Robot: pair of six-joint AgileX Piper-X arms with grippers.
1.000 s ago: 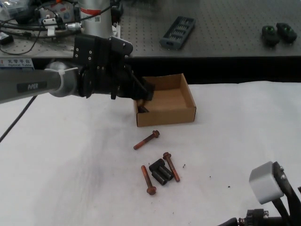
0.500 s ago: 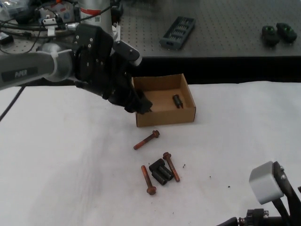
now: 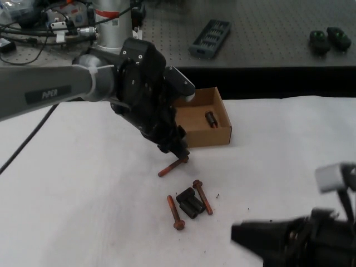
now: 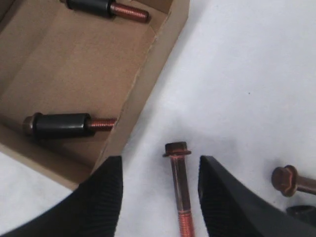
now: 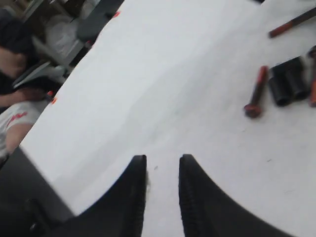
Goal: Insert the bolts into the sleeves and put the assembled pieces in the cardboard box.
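Note:
My left gripper (image 3: 179, 151) hangs open just in front of the cardboard box (image 3: 221, 137), low over a loose rusty bolt (image 3: 172, 166). In the left wrist view that bolt (image 4: 179, 190) lies between the open fingers (image 4: 103, 197) on the white cloth. Two assembled pieces lie in the box (image 4: 148, 74): one (image 4: 61, 125) close by, another (image 4: 106, 7) farther in. Two more bolts (image 3: 176, 212) (image 3: 202, 196) flank the black sleeves (image 3: 189, 202). My right gripper (image 5: 163, 160) is open and holds nothing, near the bench's front edge, short of a bolt (image 5: 256, 94) and the sleeves (image 5: 289, 81).
The right arm (image 3: 295, 242) fills the front right corner of the cloth. Behind the box runs a dark perforated bench with a grey rack (image 3: 210, 36) and two dark green parts (image 3: 329, 39). Cables lie at the back left.
The left gripper has left the box, where an assembled piece now lies, and come down over the loose bolt. The right arm has swung in from the front right corner.

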